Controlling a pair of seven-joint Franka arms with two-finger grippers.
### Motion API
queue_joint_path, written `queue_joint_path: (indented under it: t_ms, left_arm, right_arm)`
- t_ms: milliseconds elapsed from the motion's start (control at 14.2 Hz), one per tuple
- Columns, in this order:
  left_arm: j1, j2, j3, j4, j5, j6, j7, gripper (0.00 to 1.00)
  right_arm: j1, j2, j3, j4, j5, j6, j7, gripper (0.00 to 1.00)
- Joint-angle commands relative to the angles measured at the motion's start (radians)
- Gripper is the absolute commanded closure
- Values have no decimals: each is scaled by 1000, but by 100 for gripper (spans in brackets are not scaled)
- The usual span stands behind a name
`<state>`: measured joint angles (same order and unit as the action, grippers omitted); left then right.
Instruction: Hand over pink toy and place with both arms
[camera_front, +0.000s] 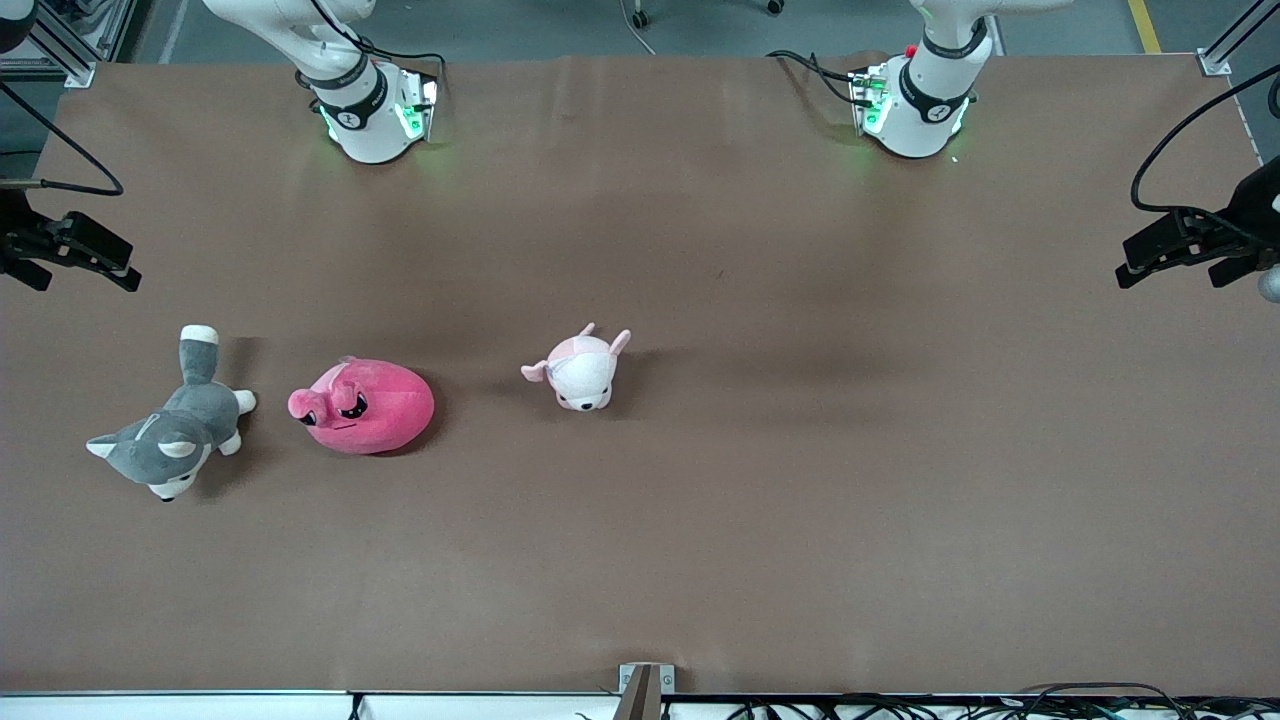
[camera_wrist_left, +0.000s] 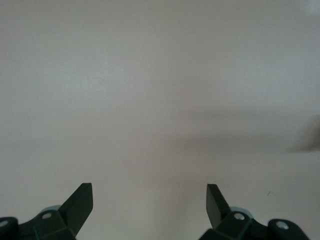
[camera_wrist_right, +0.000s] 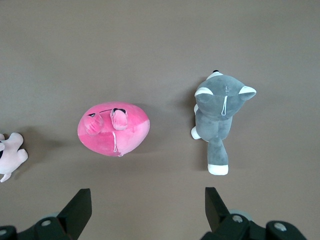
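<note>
The right pincer (camera_wrist_right: 145, 207) hangs spread wide and empty above the pink toy (camera_front: 363, 406), which lies on the brown surface (camera_front: 800, 500) toward the right arm's end. Just beside the toy, closer still to that end, lies a grey-and-white husky plush (camera_front: 172, 438). A pale pink-and-white plush (camera_front: 581, 370) sits near the middle. The left pincer (camera_wrist_left: 150, 205), also spread and empty, hovers over what seems bare surface.

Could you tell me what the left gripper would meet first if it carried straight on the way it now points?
Most likely only the bare table: the left gripper, fingers open, points down at bare tabletop, with no toy in its line.
</note>
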<state>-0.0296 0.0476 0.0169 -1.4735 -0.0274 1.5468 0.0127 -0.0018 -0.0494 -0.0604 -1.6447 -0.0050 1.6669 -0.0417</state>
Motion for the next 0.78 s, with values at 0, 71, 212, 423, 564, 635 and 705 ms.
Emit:
queue_joint_path:
  t_ms: [0,71,212,423,564,635,705]
  left_arm:
    - [5,-14,3,-1,-19,12,76,0]
    - [5,-14,3,-1,-19,15,78,0]
    - [4,-15,3,-2,-14,15,78,0]
    - [4,-17,5,-1,-14,27,76,0]
    - [4,-17,5,-2,-14,35,59,0]
    - [4,-15,5,-2,-13,35,58,0]
    - [4,-14,6,-2,-9,35,52,0]
  right_arm:
    - [17,-32,-12,-32,-21,7,8,0]
    - [17,-32,-12,-32,-20,4,8,0]
    - [17,-32,-12,-32,-20,4,9,0]
    - [17,-32,-12,-32,-20,5,8,0]
    - [17,-32,-12,-32,-21,5,8,0]
    - [17,-32,-12,-32,-20,5,8,0]
    - [17,-32,-12,-32,-20,5,8,0]
